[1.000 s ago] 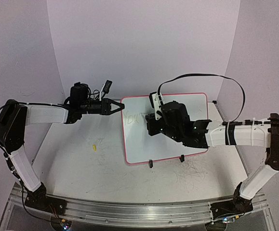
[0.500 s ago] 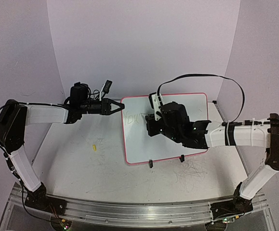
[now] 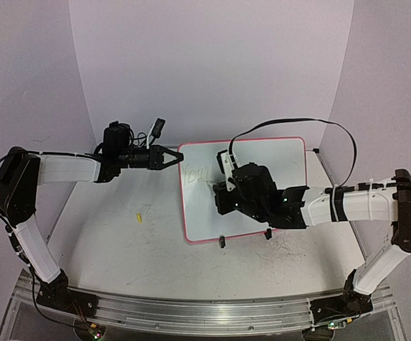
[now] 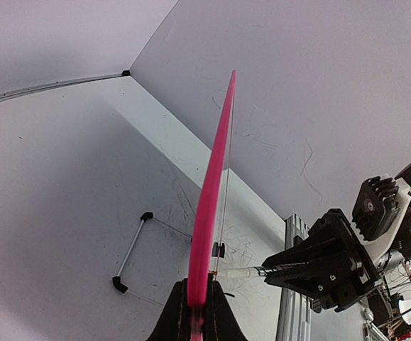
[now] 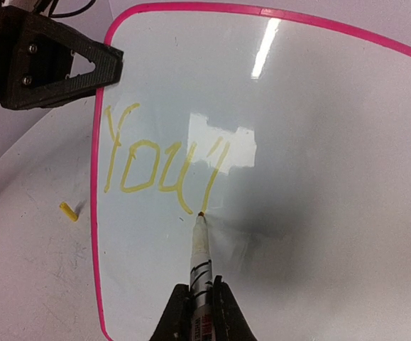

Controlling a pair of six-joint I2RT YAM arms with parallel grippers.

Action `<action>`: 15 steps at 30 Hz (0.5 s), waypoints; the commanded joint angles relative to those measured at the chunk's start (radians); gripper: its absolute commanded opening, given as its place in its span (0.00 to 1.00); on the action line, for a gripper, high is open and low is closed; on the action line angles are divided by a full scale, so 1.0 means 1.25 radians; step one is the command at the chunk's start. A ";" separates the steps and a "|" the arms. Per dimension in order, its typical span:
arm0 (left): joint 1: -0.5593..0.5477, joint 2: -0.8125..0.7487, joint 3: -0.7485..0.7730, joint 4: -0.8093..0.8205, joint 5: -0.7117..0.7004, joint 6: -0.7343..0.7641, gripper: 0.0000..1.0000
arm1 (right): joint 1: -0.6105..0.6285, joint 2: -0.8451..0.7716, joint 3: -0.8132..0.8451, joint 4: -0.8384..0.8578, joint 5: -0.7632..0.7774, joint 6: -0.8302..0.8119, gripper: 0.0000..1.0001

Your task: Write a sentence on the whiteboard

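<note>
The whiteboard (image 3: 276, 160) stands tilted on the table, white with a pink border; it also shows in the right wrist view (image 5: 319, 142) and edge-on in the left wrist view (image 4: 212, 177). My left gripper (image 3: 175, 158) is shut on its left edge, jaws pinching the pink rim (image 4: 198, 312). My right gripper (image 3: 223, 193) is shut on a marker pen (image 5: 200, 256), its tip touching the board. The sentence (image 5: 162, 160) reads "You" plus one long slanted stroke in yellow, faint in the top view (image 3: 194, 173).
A small yellow cap (image 3: 139, 217) lies on the table left of the board, also in the right wrist view (image 5: 68, 211). Two black clip feet (image 3: 221, 241) hold the board's near edge. Grey walls stand close behind and at both sides.
My right gripper has moved down toward the near edge with the pen, drawing a long slanted stroke after "You". The left gripper and the board have stayed put.
</note>
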 commanded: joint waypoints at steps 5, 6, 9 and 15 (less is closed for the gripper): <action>-0.018 0.009 0.007 0.003 0.020 -0.003 0.02 | -0.001 -0.013 0.023 0.002 0.025 0.003 0.00; -0.019 0.008 0.007 0.003 0.019 -0.002 0.02 | -0.003 -0.009 0.031 0.003 0.027 -0.001 0.00; -0.019 0.006 0.007 0.003 0.019 -0.002 0.02 | -0.007 0.001 0.048 0.008 0.035 -0.008 0.00; -0.018 0.003 0.007 0.003 0.020 -0.002 0.02 | -0.020 0.005 0.061 0.015 0.037 -0.013 0.00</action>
